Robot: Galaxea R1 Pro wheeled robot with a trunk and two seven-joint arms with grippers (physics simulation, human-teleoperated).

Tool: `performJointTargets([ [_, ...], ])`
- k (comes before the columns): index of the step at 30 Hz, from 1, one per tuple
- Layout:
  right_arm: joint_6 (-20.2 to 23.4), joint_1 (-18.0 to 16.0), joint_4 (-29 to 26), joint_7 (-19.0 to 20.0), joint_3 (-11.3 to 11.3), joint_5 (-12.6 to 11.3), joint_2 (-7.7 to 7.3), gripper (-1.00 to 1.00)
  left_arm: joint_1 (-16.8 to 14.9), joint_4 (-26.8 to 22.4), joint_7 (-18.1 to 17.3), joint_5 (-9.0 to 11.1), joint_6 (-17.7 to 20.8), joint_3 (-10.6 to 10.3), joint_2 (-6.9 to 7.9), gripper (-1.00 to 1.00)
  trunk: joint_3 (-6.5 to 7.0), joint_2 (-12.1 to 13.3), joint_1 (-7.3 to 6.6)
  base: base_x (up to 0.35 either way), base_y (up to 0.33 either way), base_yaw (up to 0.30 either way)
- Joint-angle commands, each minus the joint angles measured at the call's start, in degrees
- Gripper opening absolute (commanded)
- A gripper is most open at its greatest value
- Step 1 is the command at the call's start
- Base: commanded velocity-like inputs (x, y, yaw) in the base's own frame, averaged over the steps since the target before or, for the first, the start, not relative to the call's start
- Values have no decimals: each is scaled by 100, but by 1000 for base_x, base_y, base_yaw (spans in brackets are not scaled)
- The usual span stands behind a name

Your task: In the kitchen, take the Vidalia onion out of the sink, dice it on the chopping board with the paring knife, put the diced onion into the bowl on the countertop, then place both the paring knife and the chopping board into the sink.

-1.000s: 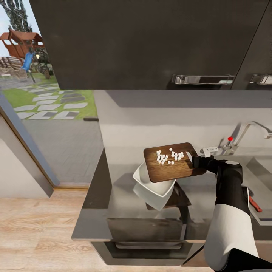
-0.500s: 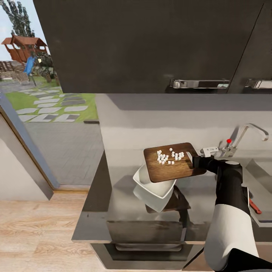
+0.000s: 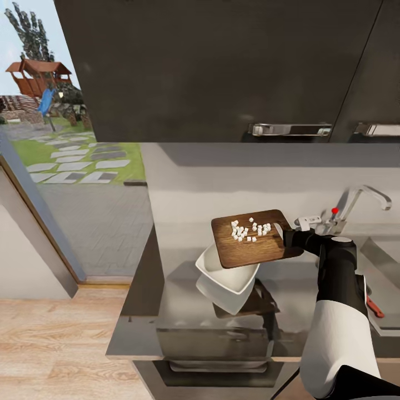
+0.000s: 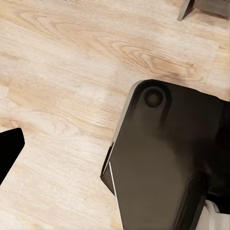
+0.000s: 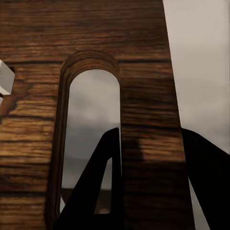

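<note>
Right claw (image 3: pixel 284 233) grips chopping board (image 3: pixel 250 244) — diced onion (image 3: pixel 250 228) aboard — above bowl (image 3: pixel 222 272).

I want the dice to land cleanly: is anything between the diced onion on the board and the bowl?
Nothing visible. The right gripper holds the chopping board over the bowl, and the diced onion sits near the board's middle.

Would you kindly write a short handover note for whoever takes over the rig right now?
Right gripper: shut on the chopping board at its slot end, held above the bowl.
Left gripper: not in view; its camera faces the wooden floor.
Diced onion: on the board, none seen in the bowl.
Paring knife: red handle by the sink.
Done: dicing.
Left: tip the dice into the bowl, then board and knife into the sink.
</note>
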Motion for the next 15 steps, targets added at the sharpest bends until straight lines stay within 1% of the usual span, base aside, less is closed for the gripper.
performJointTargets([
  [1,14,-9,-8,47,-14,36,6,-100,2,-13,57,11,-7,-49,3,100,-2,-11,4,0,0,0],
  [15,16,-9,-8,40,-16,39,3,-100,2,25,57,9,-7,-49,3,100,116,-11,4,0,0,0],
])
